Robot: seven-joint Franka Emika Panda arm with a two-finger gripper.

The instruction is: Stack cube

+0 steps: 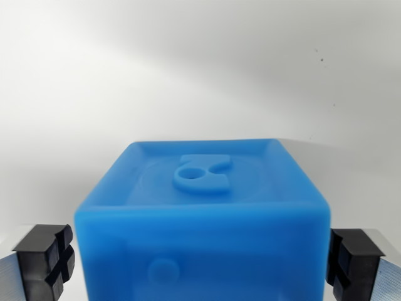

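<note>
A plain white surface [200, 69] fills the background. A large blue cube [202, 226] sits low and centred in the wrist view, with a raised, rounded emblem [203, 174] on its recessed top face. The gripper [202, 263] straddles the cube, one black finger pad [45, 260] at each side, pressed against or just beside its walls; actual contact cannot be told.

Blue cube [203, 219] filling gap between fingers [44, 260].
</note>
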